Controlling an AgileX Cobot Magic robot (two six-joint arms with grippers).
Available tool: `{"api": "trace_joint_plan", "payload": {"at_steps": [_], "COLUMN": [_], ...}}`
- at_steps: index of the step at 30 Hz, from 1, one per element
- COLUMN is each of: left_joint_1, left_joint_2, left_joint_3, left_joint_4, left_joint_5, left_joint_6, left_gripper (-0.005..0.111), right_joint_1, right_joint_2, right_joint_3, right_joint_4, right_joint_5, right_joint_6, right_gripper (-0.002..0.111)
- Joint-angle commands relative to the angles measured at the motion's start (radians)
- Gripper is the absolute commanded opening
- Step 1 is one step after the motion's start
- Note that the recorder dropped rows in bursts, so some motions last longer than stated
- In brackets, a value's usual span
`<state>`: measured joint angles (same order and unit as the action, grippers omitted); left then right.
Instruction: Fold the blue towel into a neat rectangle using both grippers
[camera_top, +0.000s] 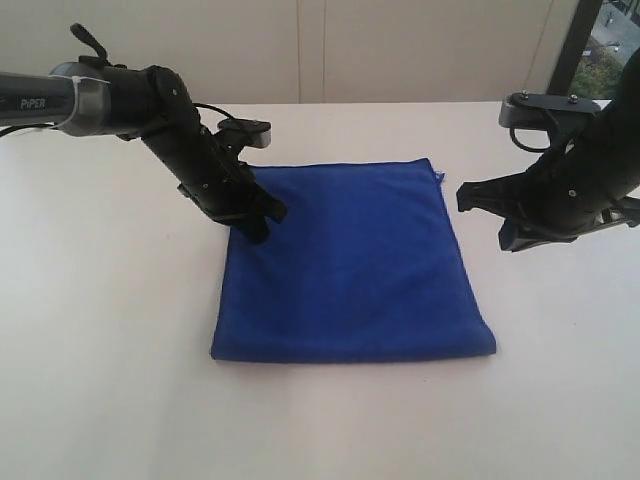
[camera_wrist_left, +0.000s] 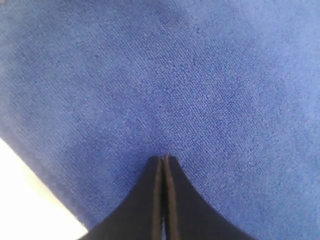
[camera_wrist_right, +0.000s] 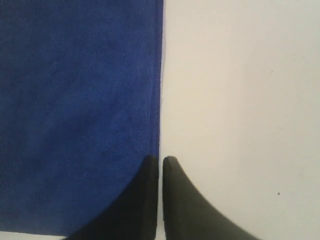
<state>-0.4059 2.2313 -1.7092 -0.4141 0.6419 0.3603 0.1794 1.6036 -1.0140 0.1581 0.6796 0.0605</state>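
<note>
Now, on the left, the left arm (camera_top: 150, 100) enters level from the picture's edge, its silver band (camera_top: 75, 95) lettered "PiPER", then bends sharply at the wrist and slopes down toward the middle. The left claw (camera_top: 262, 222) comes down on the far left part of the blue towel (camera_top: 350, 265); its fingers (camera_wrist_left: 150, 200) are pressed flat together with no cloth between them. The towel lies spread flat in the middle of the white bench (camera_top: 100, 380), roughly square, its near edge rounded, a tiny tag (camera_top: 438, 176) at the far right corner. To the right, the right arm (camera_top: 580, 180) reaches in from the side, and the right claw (camera_top: 462, 196) points leftward, just beside the towel's right edge, above the bench. Its tips leave only a thin slit and grip nothing.
</note>
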Motion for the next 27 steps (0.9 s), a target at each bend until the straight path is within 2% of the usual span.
{"api": "trace_joint_plan", "payload": {"at_steps": [1, 15, 24, 27], "left_joint_1": [-0.002, -0.002, -0.010, -0.038], "left_joint_2": [-0.008, -0.140, -0.278, -0.323], "left_joint_3": [0.004, 0.004, 0.006, 0.043], "left_joint_4": [0.026, 0.026, 0.026, 0.062], "left_joint_5": [0.021, 0.053, 0.352, 0.371], "left_joint_6": [-0.021, 0.005, 0.117, 0.119], "left_gripper": [0.000, 0.000, 0.000, 0.000], "right_joint_1": [0.000, 0.000, 0.000, 0.000], "right_joint_2": [-0.008, -0.008, -0.008, -0.008], "right_joint_3": [0.005, -0.014, -0.117, -0.118], "right_joint_4": [0.003, 0.003, 0.009, 0.031], "right_joint_5": [-0.020, -0.047, 0.164, 0.215], "right_joint_6": [-0.003, -0.018, -0.186, -0.243], "right_gripper": [0.004, 0.002, 0.000, 0.000]}}
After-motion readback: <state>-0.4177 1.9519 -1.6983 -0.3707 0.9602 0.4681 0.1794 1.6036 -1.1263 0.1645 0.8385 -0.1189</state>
